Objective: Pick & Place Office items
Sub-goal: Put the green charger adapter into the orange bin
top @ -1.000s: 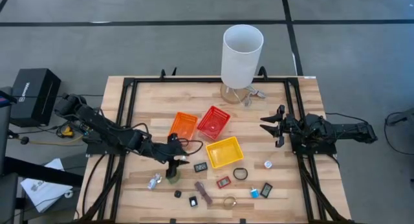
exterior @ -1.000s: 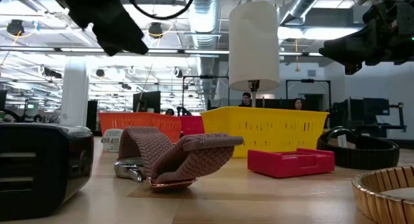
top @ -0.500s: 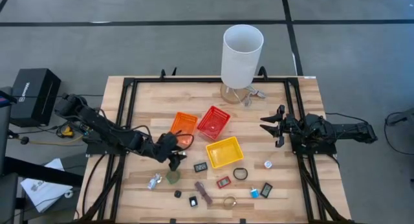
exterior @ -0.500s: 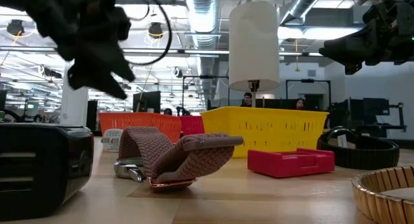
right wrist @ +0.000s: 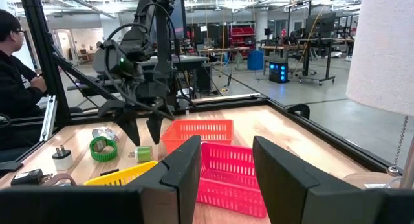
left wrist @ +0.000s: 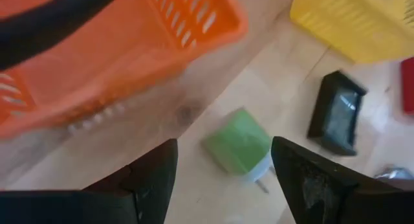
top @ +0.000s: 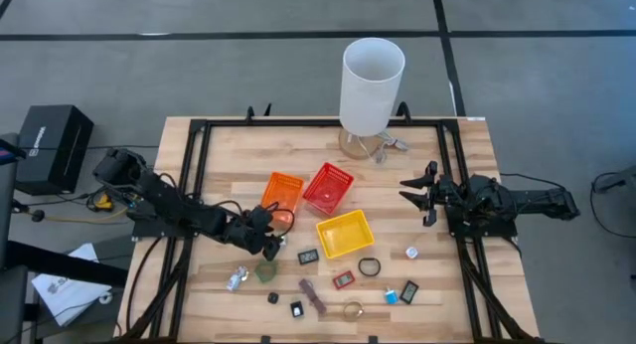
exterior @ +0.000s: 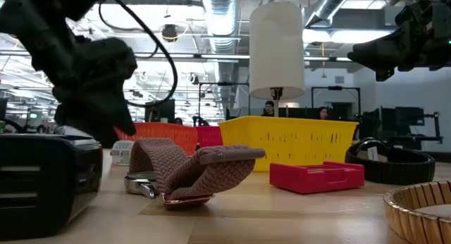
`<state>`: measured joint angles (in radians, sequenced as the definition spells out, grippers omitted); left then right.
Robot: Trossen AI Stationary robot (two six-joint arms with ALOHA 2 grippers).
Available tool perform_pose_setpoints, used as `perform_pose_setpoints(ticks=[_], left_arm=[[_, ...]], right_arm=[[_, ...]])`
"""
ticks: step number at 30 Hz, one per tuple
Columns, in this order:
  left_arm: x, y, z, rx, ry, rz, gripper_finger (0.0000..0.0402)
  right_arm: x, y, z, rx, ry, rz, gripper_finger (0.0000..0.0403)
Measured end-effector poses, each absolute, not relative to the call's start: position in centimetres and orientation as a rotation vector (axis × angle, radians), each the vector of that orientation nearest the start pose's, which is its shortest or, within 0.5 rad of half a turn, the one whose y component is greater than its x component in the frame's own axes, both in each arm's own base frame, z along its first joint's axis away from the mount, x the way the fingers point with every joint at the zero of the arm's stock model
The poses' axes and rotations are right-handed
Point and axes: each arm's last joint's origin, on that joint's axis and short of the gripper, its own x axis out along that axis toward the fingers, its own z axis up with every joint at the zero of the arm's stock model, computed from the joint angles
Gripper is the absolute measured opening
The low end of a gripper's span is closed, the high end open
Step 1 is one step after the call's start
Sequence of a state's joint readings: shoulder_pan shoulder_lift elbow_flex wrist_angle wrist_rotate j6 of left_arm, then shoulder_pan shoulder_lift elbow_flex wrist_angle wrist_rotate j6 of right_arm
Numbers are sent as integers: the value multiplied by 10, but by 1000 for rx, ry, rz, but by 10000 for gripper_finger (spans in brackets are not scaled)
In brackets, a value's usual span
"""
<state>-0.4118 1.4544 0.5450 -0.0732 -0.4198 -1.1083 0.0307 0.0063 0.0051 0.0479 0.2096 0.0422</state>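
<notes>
My left gripper [top: 270, 245] hangs open just off the orange basket's near side [top: 281, 193]. In its wrist view the fingers [left wrist: 223, 179] stand wide apart above a small green block [left wrist: 240, 146] that lies on the table. A green ring [top: 265, 271] lies just nearer, with a silvery clip [top: 237, 278] beside it. The brown strip [top: 313, 296], red block [top: 343, 279], black ring [top: 370, 266], gold-brown ring [top: 353, 310] and small black blocks [top: 308, 256] are scattered along the near half. My right gripper [top: 415, 195] waits open at the table's right side.
Orange, red [top: 329, 187] and yellow [top: 344, 234] mesh baskets sit at the table's middle. A tall white cylinder [top: 372, 86] stands at the far edge. Black frame rails [top: 196, 175] run along both sides. A person [right wrist: 13, 88] sits beyond the table's near side.
My left gripper has moved down and away from the green ring and drawn back toward the far edge, ending beside the orange basket. It has tipped from a flatter slant to a steeper one. The green ring stays on the table where the gripper stood. The right arm has kept still.
</notes>
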Motion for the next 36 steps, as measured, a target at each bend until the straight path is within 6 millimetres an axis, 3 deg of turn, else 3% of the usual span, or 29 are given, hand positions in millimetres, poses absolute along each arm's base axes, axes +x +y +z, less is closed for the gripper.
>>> perform_pose_setpoints(ticks=[7, 31, 36], left_arm=[[235, -87, 129, -638, 770, 494, 247], [245, -81, 136, -736, 714, 530, 247], [246, -82, 127, -739, 744, 554, 245]], right_arm=[[97, -3, 169, 48, -50, -178, 134], [97, -3, 169, 33, -48, -178, 134], [97, -3, 169, 32, -48, -178, 134]])
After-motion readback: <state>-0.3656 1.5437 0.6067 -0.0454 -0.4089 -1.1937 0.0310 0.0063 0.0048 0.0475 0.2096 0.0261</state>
